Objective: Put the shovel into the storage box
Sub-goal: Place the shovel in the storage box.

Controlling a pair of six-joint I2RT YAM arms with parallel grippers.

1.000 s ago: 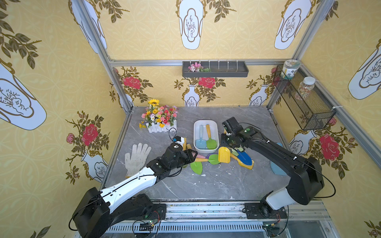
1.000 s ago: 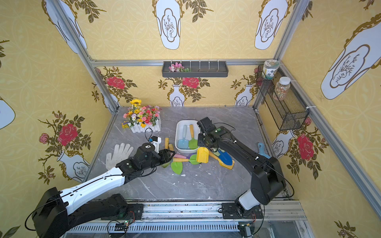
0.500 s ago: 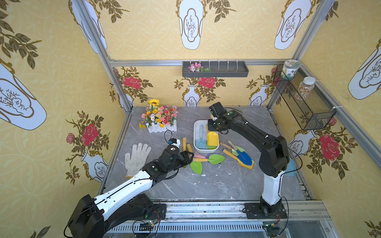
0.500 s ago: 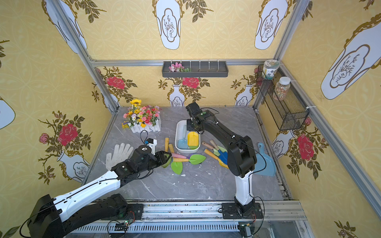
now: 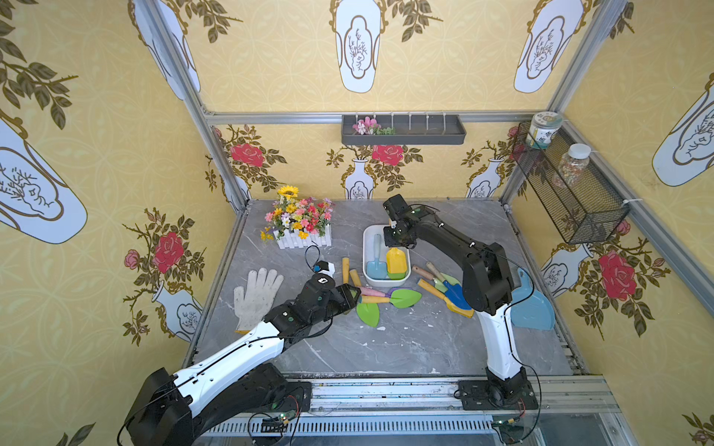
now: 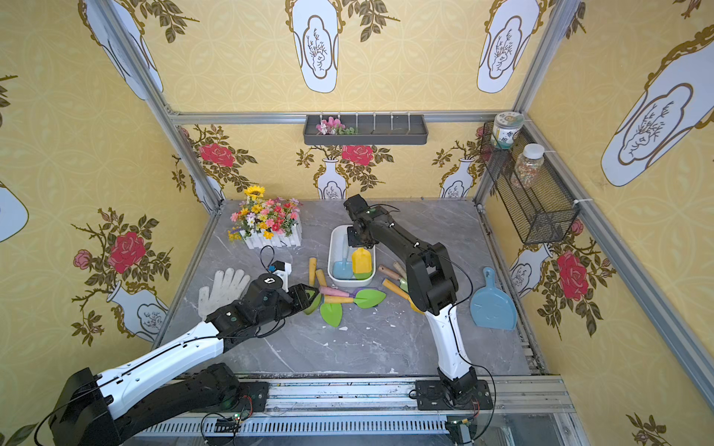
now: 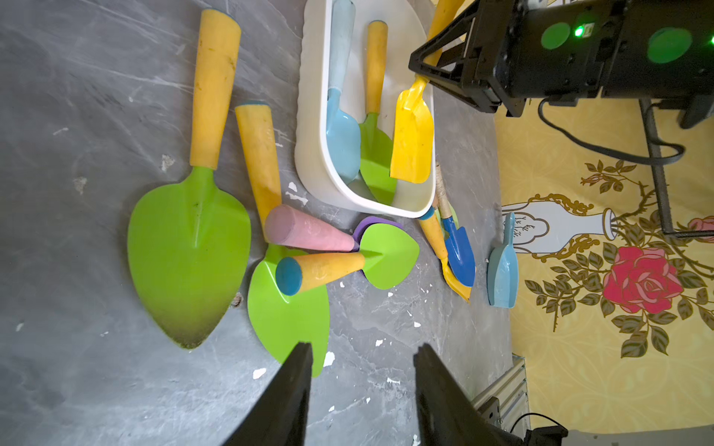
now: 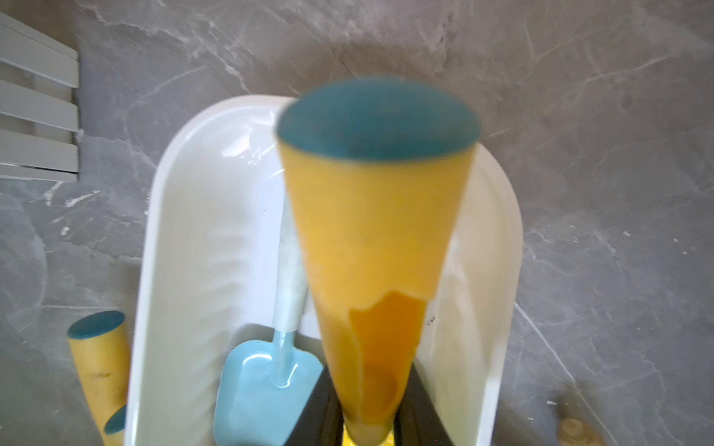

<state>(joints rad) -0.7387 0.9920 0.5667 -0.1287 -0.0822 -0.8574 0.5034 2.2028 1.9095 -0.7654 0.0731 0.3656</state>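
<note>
The white storage box stands mid-table with a light blue shovel and a green shovel lying in it. My right gripper is shut on the handle of a yellow shovel. That shovel hangs blade-down over the box's right half. My left gripper is open and holds nothing. It hovers low over the table beside a green shovel. Several more shovels lie around the box.
A white glove lies at the left and a flower box stands at the back left. A blue dustpan lies at the right. On the walls hang a black wire basket and a grey tray.
My right gripper has carried the yellow shovel from the pile on the right over to the storage box. The left arm has shifted only slightly.
</note>
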